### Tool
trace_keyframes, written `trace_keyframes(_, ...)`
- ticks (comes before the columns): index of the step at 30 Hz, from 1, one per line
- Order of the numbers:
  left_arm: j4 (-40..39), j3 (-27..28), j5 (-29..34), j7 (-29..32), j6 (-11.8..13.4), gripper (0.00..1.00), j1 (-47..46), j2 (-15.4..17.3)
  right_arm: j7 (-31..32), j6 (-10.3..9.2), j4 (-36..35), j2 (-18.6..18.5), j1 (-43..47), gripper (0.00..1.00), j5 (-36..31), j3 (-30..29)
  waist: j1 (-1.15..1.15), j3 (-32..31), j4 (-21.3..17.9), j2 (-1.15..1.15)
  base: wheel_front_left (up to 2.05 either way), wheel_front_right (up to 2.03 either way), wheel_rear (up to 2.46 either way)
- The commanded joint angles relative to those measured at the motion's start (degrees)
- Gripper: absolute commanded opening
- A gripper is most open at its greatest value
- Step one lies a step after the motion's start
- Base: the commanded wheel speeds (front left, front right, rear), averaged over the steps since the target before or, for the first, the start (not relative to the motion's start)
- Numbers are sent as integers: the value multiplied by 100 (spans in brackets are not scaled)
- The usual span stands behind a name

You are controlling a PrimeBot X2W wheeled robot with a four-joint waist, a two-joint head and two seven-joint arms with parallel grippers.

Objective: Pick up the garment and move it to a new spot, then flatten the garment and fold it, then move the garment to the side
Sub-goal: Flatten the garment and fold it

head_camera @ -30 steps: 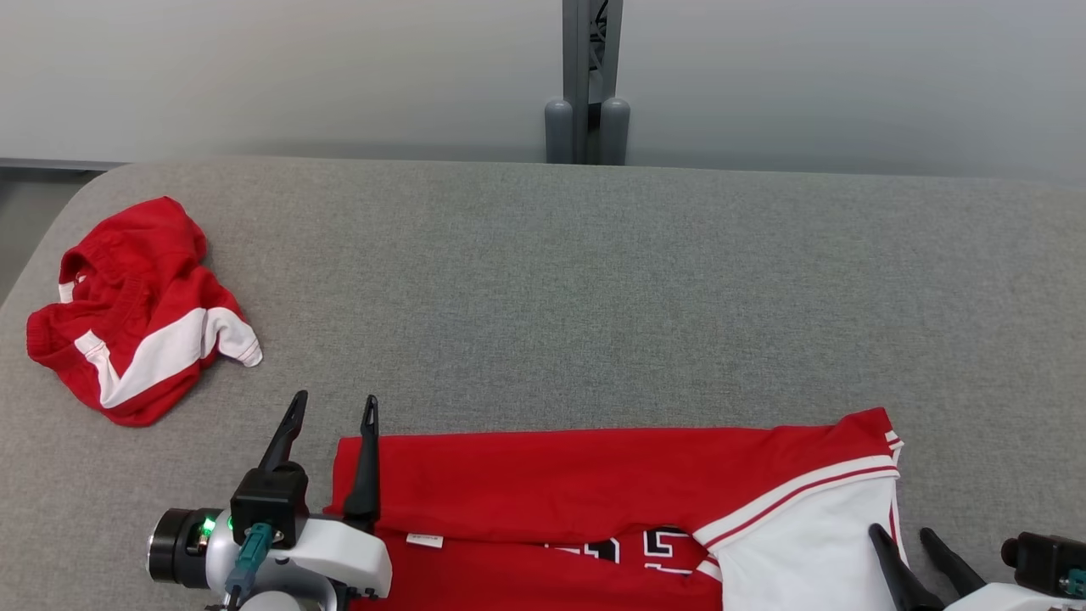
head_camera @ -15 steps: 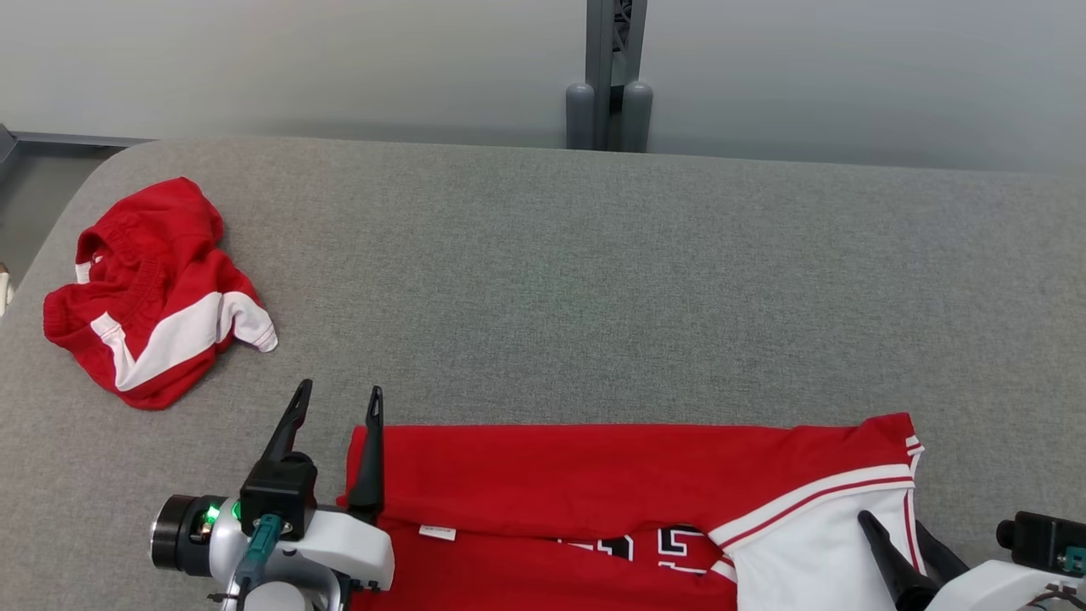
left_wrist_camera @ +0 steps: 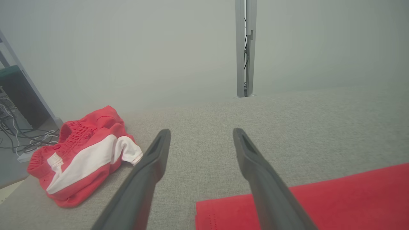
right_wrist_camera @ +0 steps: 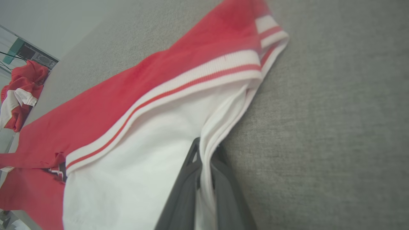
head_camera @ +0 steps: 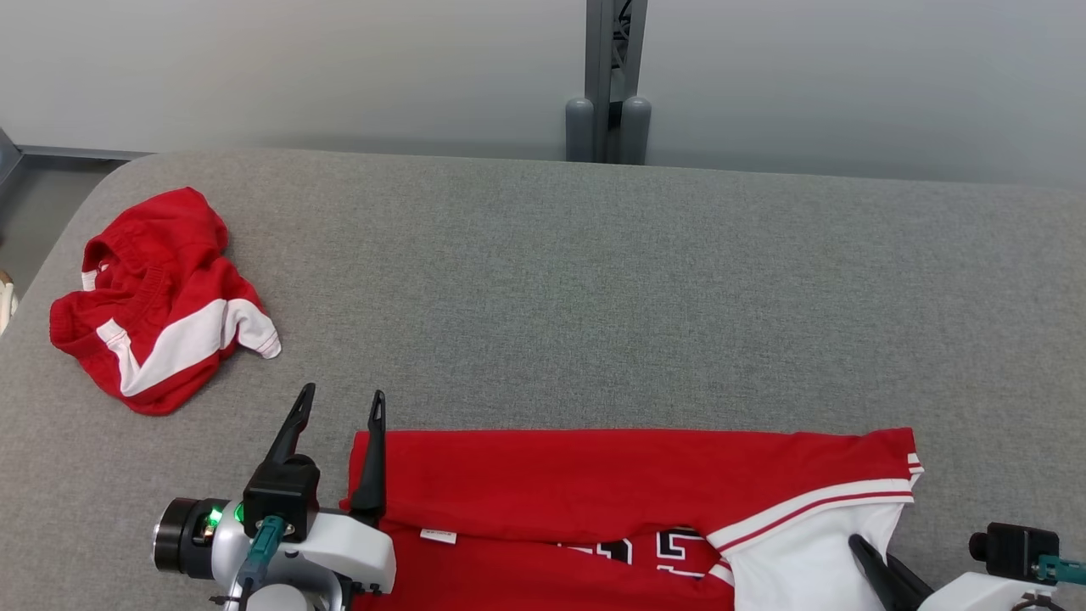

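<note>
Garment (head_camera: 594, 484): red jersey with a white panel, spread along the near edge of the counter (head_camera: 594, 297), long axis running straight from one hand to the other.

Right hand (right_wrist_camera: 207, 153): clenched on a bunched white fold at the jersey's right end, just below the striped band. The right wrist view shows cloth pinched between the two fingers.

Left hand (head_camera: 342, 392): released, jaws wide, at the opposite end. Inner finger lies over the red corner, outer finger over bare counter, so the jersey's left edge sits between them. Contact with the cloth: cannot tell.

Jersey runs rightward from the left hand and leftward from the right hand; each hand is nearest its own end.

Judgement: the next move turns on the right hand alone dragging the jersey rightward along the counter.

Crumpled red-and-white shorts (head_camera: 157, 301) lie well apart, ahead and left of the left hand.
</note>
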Motion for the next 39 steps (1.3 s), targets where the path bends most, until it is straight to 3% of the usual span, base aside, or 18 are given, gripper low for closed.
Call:
trace_keyframes(1, 7, -5, -27, -17, -17, 100, 25, 22, -27, 2, 72, 25, 15, 0, 34, 111, 0, 0, 3, 0, 0, 0, 0)
trace_keyframes(14, 41, 11, -34, -17, -7, 100, -5, 9, -459, -1, 523, -353, -524, 0, 203, 38, 0, 2, 18, 0, 0, 0, 0)
trace_keyframes(28, 74, -33, -88, -17, -4, 100, -23, 0, -390, 2, 1574, -1394, -1413, 0, 107, -52, 0, -47, -8, 0, 0, 0, 0)
trace_keyframes(33, 74, -57, -153, -17, 41, 100, -11, -3, -249, 2, 1529, -1501, -1542, 0, 245, 24, 0, -70, -16, 0, 0, 0, 0)
trace_keyframes(39, 84, -34, -231, -17, 88, 100, 48, -6, 58, 2, 959, -1555, -1403, 0, 535, 217, 0, -135, -107, 0, 0, 0, 0)
